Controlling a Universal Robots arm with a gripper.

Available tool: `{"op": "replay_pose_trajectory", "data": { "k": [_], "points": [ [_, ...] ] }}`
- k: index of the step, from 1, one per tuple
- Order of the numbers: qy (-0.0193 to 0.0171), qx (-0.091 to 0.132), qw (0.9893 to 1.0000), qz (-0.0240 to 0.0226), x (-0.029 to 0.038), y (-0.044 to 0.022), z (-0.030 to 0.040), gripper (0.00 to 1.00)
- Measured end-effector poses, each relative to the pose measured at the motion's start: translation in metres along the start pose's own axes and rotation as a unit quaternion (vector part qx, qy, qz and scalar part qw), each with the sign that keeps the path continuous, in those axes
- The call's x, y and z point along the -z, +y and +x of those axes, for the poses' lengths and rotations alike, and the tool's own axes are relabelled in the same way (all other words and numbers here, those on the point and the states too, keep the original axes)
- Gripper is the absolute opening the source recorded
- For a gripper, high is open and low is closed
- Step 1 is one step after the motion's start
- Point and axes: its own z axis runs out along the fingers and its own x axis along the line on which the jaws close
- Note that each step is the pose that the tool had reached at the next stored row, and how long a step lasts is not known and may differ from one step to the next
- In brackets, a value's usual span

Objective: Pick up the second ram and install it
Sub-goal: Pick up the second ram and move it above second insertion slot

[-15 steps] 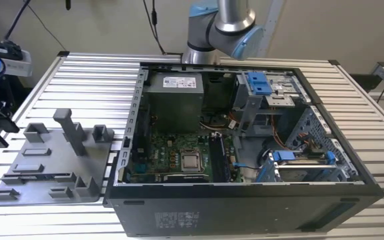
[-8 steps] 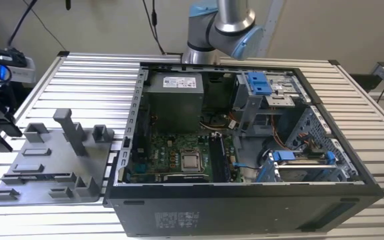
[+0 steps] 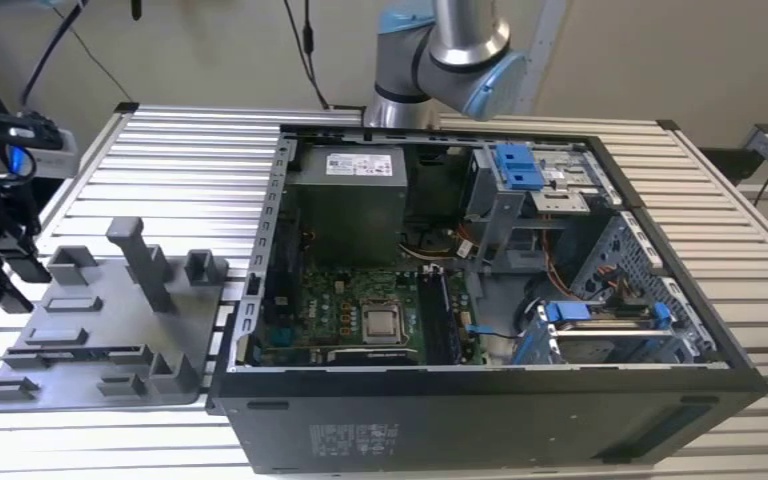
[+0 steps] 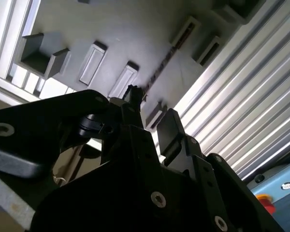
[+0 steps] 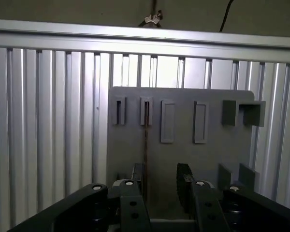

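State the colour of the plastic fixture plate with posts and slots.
The plastic fixture plate is plain grey, clearest in the exterior view.

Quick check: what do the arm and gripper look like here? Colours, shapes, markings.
Arm: silver tube link, grey joint housings, light-blue joint caps. Gripper: matte black, two blocky parallel fingers, silver screw heads on the body in both wrist views. No markings visible.

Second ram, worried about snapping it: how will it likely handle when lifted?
Probably stiff and light: the second ram is a thin strip standing on edge in slots of the fixture plate. Likely fragile and apt to tip once free, being so narrow.
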Motion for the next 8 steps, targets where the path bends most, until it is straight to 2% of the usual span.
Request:
{"op": "replay_pose_trajectory", "data": {
  "k": [8],
  "points": [
    [0.0001, 0.02, 0.9998, -0.0008, -0.0145, -0.0006, 0.004, 0.42]
  ]
}}
